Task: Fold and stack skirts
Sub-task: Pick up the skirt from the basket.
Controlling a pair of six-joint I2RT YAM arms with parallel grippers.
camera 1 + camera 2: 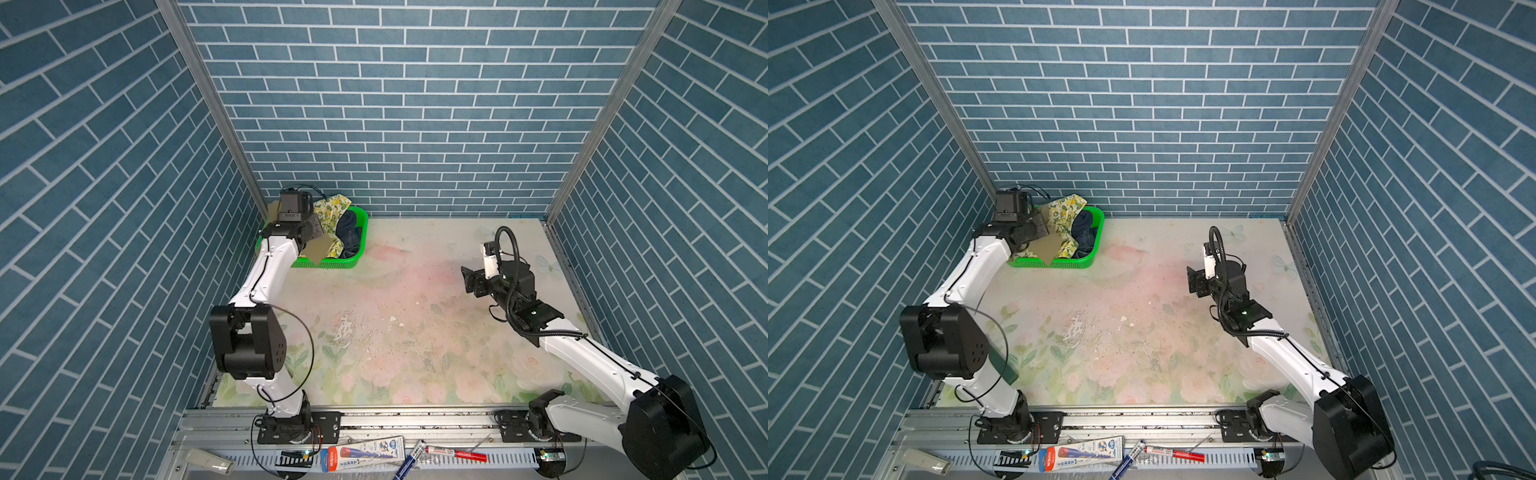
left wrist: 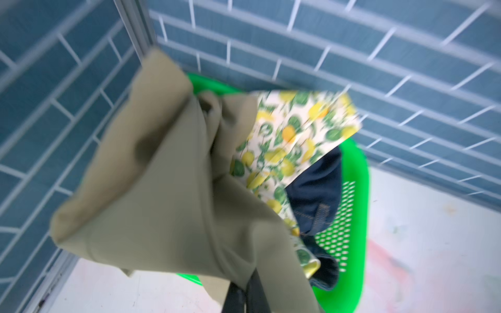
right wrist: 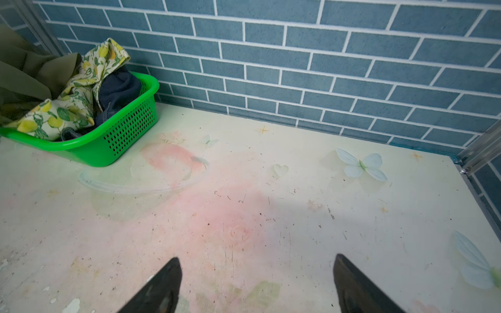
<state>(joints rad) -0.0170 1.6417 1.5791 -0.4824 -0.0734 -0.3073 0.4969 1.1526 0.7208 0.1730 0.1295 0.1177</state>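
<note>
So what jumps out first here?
Probably the bright green basket in the far left corner, stuffed with a lemon-print skirt and a denim skirt. The left arm's fingers pinch a khaki skirt there, while the right arm's fingers hang open above the flowery table.

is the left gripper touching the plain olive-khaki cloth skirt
Touching. The left wrist view shows the left gripper shut on the plain olive-khaki cloth skirt.

Plain olive-khaki skirt (image 2: pixel 162 176) hangs crumpled, partly out of the green basket (image 2: pixel 362 206); cream lemon-print skirt (image 2: pixel 292 135) lies bunched inside it, dark navy denim skirt (image 2: pixel 314 189) tucked beside.
</note>
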